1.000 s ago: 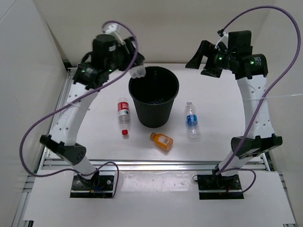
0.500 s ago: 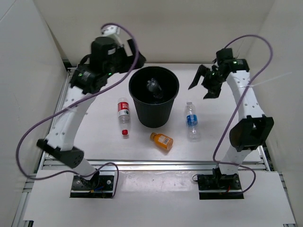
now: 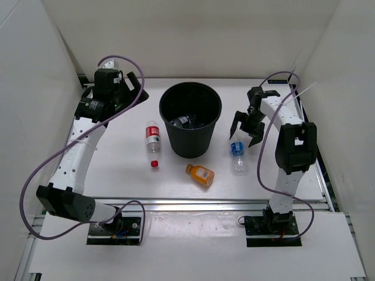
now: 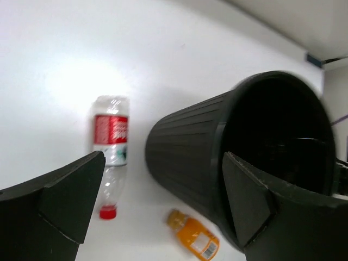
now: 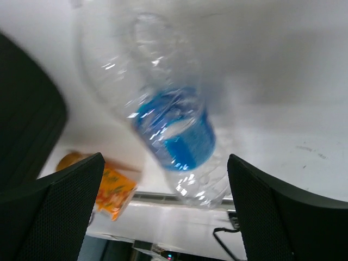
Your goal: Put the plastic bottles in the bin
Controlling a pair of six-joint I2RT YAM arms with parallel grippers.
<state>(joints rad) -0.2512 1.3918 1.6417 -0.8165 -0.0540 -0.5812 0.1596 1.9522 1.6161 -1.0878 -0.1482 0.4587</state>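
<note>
The black bin (image 3: 190, 140) stands mid-table, with at least one bottle (image 3: 183, 121) lying inside. Left of it lies a red-label bottle (image 3: 153, 136) with a red cap. An orange bottle (image 3: 200, 174) lies in front of the bin. To the bin's right a blue-label bottle (image 3: 237, 151) lies on the table. My right gripper (image 3: 245, 130) hangs low over its far end, open, the fingers either side and apart from it (image 5: 174, 130). At the back left my left gripper (image 3: 132, 85) is open and holds nothing. Its wrist view shows the bin (image 4: 190, 157), red-label bottle (image 4: 110, 141) and orange bottle (image 4: 193, 239).
White walls close in the table at the back and both sides. A metal rail (image 3: 187, 204) runs along the near edge, with both arm bases in front of it. Purple cables loop off both arms. In the right wrist view the orange bottle (image 5: 103, 187) shows beyond the left finger.
The left gripper opened over the bin and its bottle dropped in. The left arm then swung back and left. The right arm came down from high up onto the blue-label bottle.
</note>
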